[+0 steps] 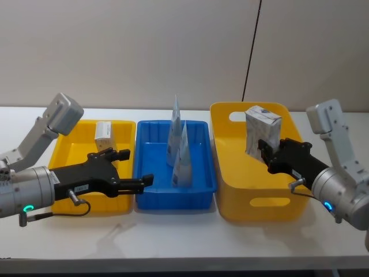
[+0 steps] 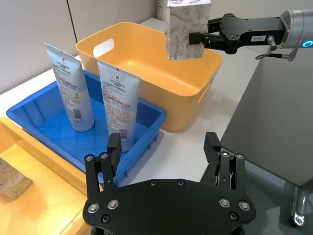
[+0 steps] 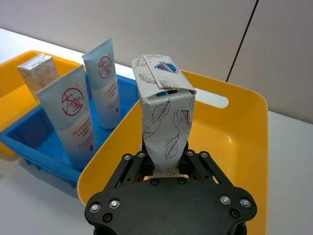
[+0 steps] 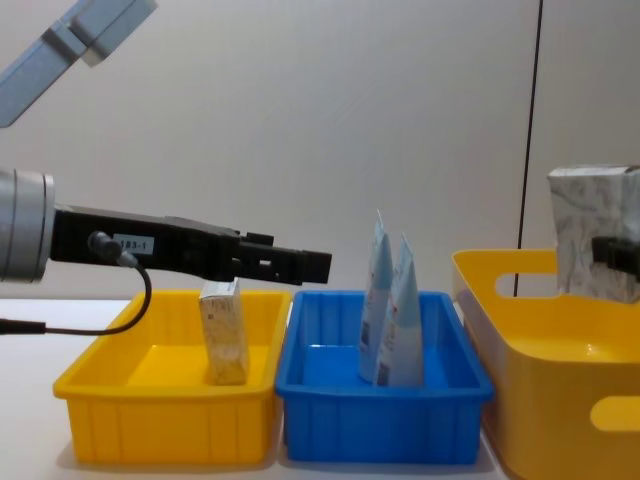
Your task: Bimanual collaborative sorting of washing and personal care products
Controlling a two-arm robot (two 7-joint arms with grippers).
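Hovering over the near edge where the shallow yellow tray [image 1: 69, 151] met the blue bin [image 1: 173, 200], the left gripper [image 1: 137, 168] had its jaws spread wide with nothing between them; from its own wrist the two fingers [image 2: 114, 147] stood well apart above the bin's near corner. On the robot's right, the right gripper [image 1: 267, 153] had its jaws clamped on the lower part of the white carton, which carried a grey leaf print. It held the carton upright over the inside of the deep yellow bin [image 1: 253, 203], clear of that bin's floor, with the folded top and its sticker uppermost [image 3: 164, 115]. All three containers sat side by side on the white table [image 1: 173, 239], the tray to the left, the blue bin between, and the deep bin to the right. Farther in, two pale-blue-and-white squeeze tubes [image 1: 183, 161] stood cap-down in the blue bin, one just behind the other, their red round logos facing the right wrist camera. A small beige carton [image 1: 104, 134] stood upright toward the right side of the yellow tray, apart from both grippers.
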